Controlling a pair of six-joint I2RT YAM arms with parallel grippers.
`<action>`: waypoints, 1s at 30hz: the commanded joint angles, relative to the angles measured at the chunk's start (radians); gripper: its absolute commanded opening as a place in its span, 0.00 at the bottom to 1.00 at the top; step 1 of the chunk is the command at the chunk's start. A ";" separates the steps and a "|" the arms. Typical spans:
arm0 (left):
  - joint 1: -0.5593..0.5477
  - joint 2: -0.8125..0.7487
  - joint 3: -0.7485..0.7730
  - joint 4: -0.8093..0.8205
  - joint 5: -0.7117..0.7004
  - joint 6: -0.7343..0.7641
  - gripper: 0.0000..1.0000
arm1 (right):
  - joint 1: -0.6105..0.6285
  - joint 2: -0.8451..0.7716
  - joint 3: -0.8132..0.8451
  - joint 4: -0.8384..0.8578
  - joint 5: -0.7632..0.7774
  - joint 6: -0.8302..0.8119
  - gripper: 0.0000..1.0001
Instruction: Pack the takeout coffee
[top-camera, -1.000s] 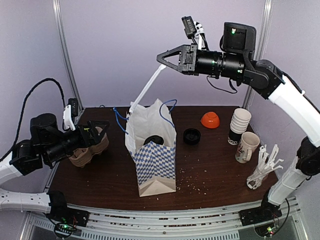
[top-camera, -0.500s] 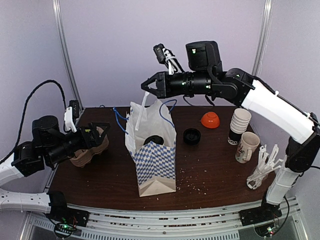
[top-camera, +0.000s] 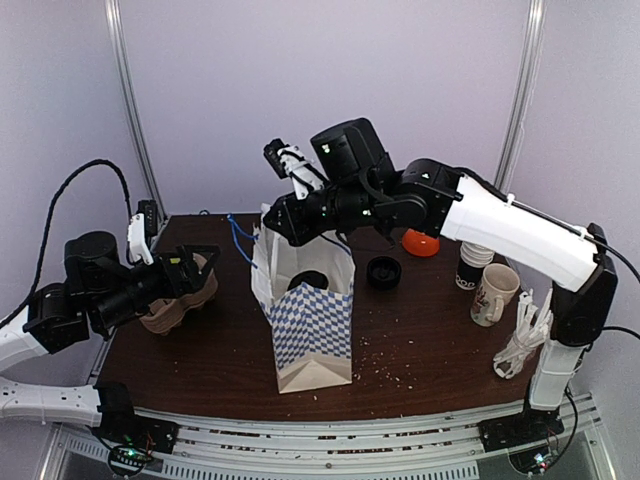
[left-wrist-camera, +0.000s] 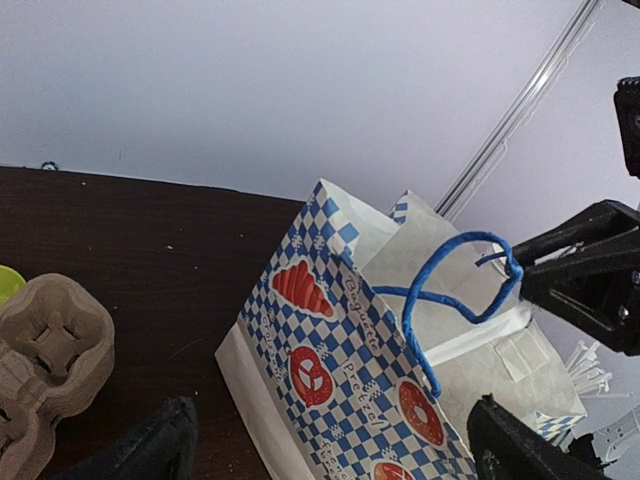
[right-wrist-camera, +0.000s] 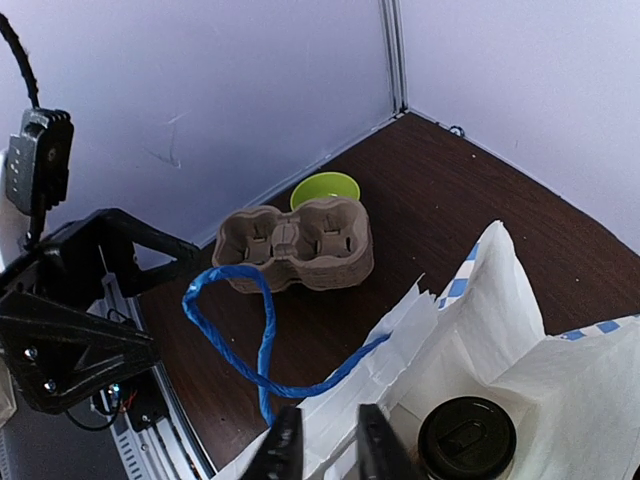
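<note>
**Left side.** The left gripper (top-camera: 203, 265) is held high over the table with its jaws spread wide and nothing between them. It is pointed toward the bag. A cardboard cup carrier (top-camera: 170, 312) lies below it, untouched.

**Centre.** A paper bag (top-camera: 310, 335) with blue checks stands upright with its mouth open. The coffee (top-camera: 311, 281) stands upright inside it, and its black lid shows below the rim. The right gripper (right-wrist-camera: 330, 420) is poised over the bag's left rim, just beside the blue cord handle (right-wrist-camera: 267, 330). Its fingers are narrowly parted, and no object can be seen between them.

**Right side.** A loose black lid (top-camera: 384, 272), an orange bowl (top-camera: 421, 241), a stack of paper cups (top-camera: 478, 250), a mug (top-camera: 493, 295) and a bundle of white plastic pieces (top-camera: 525, 340) all sit well apart from the bag.

**Assessment.** The cup is already bagged, so the work appears to be at its closing stage.

**Next move.** The right gripper should rise straight up, clear of the bag mouth. It must avoid the cord loop and the thin paper wall, since a snag could tip the bag and the cup.
</note>
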 joint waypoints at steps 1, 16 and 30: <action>0.005 -0.001 -0.010 0.039 -0.016 0.019 0.98 | 0.006 0.043 0.113 -0.122 -0.002 -0.047 0.42; 0.005 0.027 0.032 0.008 -0.033 0.018 0.98 | 0.002 -0.258 0.017 -0.083 0.108 -0.013 0.81; 0.023 0.065 0.138 -0.137 -0.217 0.030 0.98 | -0.053 -0.748 -0.736 0.148 0.403 0.151 0.83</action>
